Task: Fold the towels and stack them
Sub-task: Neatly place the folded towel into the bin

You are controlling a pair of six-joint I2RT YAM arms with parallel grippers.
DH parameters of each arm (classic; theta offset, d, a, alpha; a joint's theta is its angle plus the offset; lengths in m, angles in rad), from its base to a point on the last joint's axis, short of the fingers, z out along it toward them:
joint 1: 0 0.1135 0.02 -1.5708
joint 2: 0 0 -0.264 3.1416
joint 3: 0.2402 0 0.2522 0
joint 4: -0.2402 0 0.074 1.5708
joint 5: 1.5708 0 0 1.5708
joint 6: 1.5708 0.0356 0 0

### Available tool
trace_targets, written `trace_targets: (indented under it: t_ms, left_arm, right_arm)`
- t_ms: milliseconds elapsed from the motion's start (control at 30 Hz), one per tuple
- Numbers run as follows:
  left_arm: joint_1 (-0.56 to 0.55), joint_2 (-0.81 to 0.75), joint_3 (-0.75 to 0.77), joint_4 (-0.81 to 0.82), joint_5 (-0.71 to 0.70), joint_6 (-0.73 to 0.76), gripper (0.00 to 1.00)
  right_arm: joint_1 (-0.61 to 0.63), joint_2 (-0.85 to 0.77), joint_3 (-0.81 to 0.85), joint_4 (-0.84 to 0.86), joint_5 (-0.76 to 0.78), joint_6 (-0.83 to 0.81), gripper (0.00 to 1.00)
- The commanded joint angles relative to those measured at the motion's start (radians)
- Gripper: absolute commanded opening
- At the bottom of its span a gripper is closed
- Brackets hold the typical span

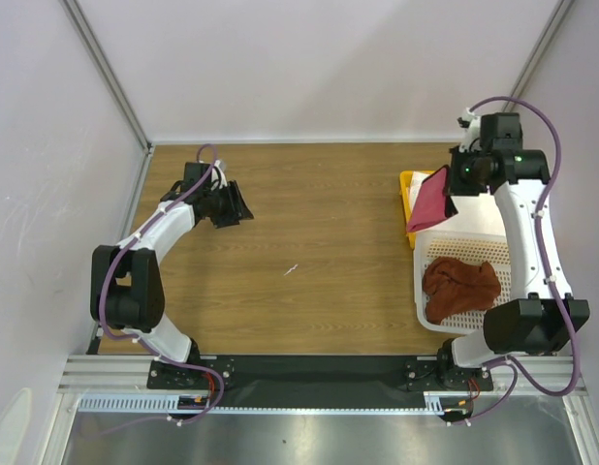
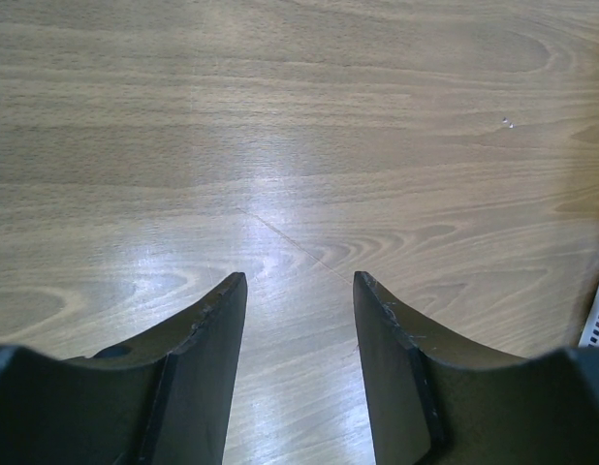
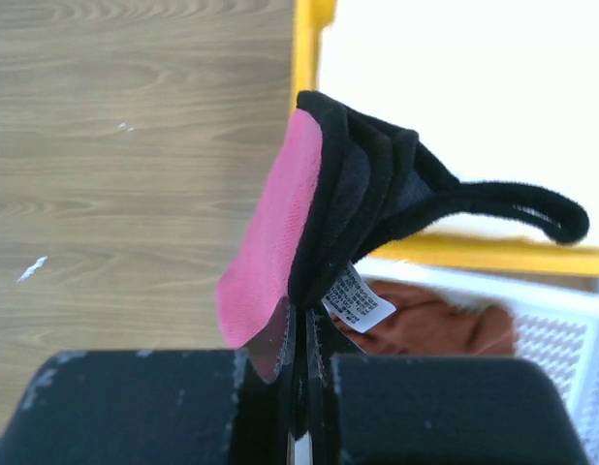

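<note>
My right gripper (image 1: 453, 181) is shut on the magenta-pink towel (image 1: 430, 200) and holds it hanging above the far end of the basket. In the right wrist view the towel (image 3: 280, 232) hangs bunched from my shut gripper (image 3: 304, 334), with a small white tag (image 3: 358, 302). The reddish-brown towel (image 1: 458, 287) lies crumpled in the basket; it also shows in the right wrist view (image 3: 435, 325). My left gripper (image 1: 243, 211) is open and empty over bare table at the far left; its view shows the gripper (image 2: 299, 281) above wood only. No white towel is in view.
The white perforated basket (image 1: 422, 291) stands at the right side of the table. A yellow tray (image 1: 407, 180) sits just beyond it, partly hidden by the pink towel. A small white scrap (image 1: 291, 269) lies mid-table. Walls enclose the left, far and right sides.
</note>
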Motion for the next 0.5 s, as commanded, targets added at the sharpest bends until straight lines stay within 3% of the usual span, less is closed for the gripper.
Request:
trace_targets:
  t_ms: [0,133,367,467]
  left_arm:
    - [0.010,-0.002,0.027,0.018,0.023,0.025,0.54]
    - [0.011,0.001,0.030,0.016,0.000,0.034,0.54]
    - [0.010,0.007,0.028,0.023,-0.027,0.052,0.54]
    - [0.011,0.007,0.027,0.027,-0.053,0.065,0.54]
  right_arm:
    - [-0.076,-0.016,-0.010,0.117,-0.080,-0.161,0.00]
    - [-0.131,0.007,-0.033,0.176,-0.081,-0.287,0.00]
    - [-0.215,0.062,-0.089,0.386,-0.257,-0.386,0.00]
    - [-0.220,0.135,-0.040,0.368,-0.287,-0.416,0.00]
